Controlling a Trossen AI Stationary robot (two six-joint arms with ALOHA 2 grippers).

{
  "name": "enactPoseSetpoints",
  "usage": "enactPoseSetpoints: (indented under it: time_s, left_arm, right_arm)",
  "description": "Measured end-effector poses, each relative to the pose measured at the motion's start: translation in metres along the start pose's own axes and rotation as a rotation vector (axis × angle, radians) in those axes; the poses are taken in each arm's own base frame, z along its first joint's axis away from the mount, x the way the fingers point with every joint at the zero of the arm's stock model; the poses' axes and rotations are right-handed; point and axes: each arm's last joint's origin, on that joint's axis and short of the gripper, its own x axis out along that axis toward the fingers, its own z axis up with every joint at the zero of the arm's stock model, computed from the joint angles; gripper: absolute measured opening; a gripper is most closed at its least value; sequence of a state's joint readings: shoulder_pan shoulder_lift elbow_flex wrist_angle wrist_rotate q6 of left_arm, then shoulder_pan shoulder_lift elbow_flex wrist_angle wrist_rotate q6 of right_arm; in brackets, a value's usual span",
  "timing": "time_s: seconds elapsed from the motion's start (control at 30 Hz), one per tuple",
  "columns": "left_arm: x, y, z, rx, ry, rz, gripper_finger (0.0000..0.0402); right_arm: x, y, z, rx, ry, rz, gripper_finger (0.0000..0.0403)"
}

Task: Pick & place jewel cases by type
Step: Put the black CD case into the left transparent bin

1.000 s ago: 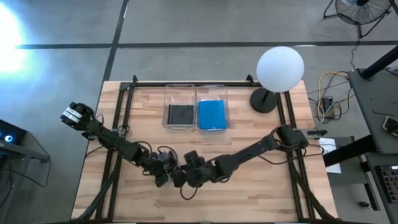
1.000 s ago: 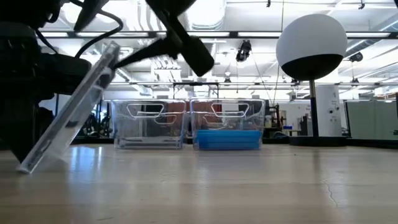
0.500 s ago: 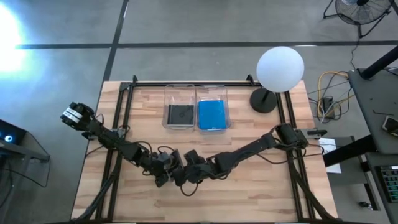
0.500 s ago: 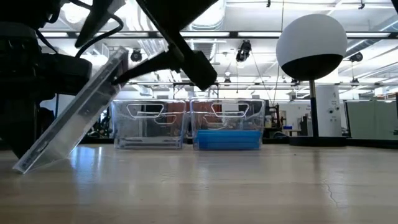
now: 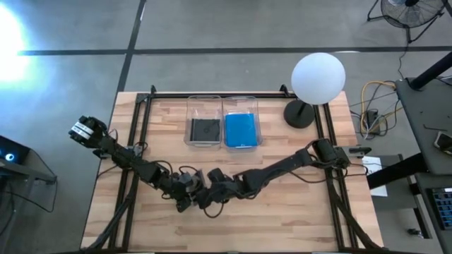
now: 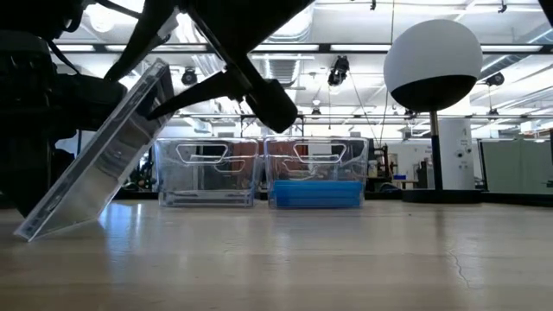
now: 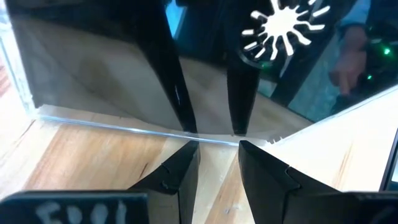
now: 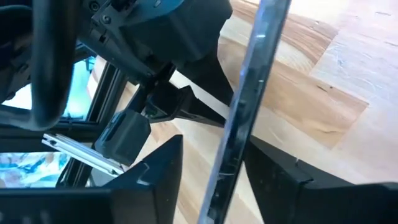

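Observation:
A dark jewel case (image 6: 99, 155) with clear edges stands tilted near the table's front middle, one low edge (image 6: 26, 229) on the wood. My left gripper (image 7: 216, 144) meets that low edge; its fingers stand a little apart with nothing between them. My right gripper (image 8: 214, 142) is open, and the case's raised edge (image 8: 249, 81) stands between its fingers. In the high view both grippers (image 5: 189, 197) (image 5: 206, 195) meet over the case. A dark case (image 5: 205, 130) lies in the left bin, a blue case (image 5: 240, 130) in the right bin. My left gripper sets both fingertips (image 7: 189, 152) against the case's low edge (image 7: 124, 129), where it meets the table. It slants down at the case from the table's left side. My right gripper straddles the raised edge, coming from the table's right. One finger (image 8: 273, 168) lies close against the case's underside. The other (image 8: 161, 162) stands off, with wood showing between. Whether it bears the case, I cannot tell.
Two clear bins (image 5: 188, 120) (image 5: 257, 120) stand side by side at the far middle. A lamp with a white globe (image 5: 318, 77) stands at the far right. Bare wood lies to the right of the grippers (image 6: 363, 250).
My right gripper has gone a little down, over the case's raised edge. The case's low edge has slid slightly toward the table's left, and the case leans a little flatter. My left gripper has kept still.

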State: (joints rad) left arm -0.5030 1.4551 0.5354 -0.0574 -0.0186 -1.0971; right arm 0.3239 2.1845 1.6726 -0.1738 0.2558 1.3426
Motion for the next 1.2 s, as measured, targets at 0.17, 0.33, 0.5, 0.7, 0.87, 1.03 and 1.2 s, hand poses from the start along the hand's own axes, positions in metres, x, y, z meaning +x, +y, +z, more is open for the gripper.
enactPoseSetpoints:
  time_s: [0.17,0.33,0.5,0.7,0.87,1.03,1.2]
  left_arm:
    - [0.0,0.0,0.0,0.0,-0.003,0.003,0.0103]
    - [0.0,0.0,0.0,-0.001,-0.004,0.004,0.0103]
    - [0.0,0.0,0.0,-0.002,-0.005,0.003,0.0103]
    - [0.0,-0.001,0.002,-0.005,-0.026,-0.017,0.0103]
    - [0.0,-0.003,0.002,-0.002,-0.038,-0.019,0.0103]
    - [-0.004,-0.008,0.0,0.02,-0.062,-0.025,0.0103]
    - [-0.015,-0.011,-0.004,0.02,-0.128,-0.013,0.0104]
  right_arm:
    - [0.001,-0.001,0.002,0.003,0.017,0.0,0.0123]
    - [0.002,-0.004,0.003,0.019,0.021,-0.014,0.0097]
    - [0.002,-0.01,0.001,0.005,0.031,-0.067,0.0081]
    - [0.003,-0.018,-0.001,0.007,0.046,-0.116,0.0065]
    - [0.003,-0.018,-0.001,0.02,0.068,-0.108,0.0051]
    - [0.002,-0.018,-0.001,0.036,0.067,-0.108,0.0042]
    - [0.0,-0.017,0.0,0.015,0.071,-0.115,0.0038]
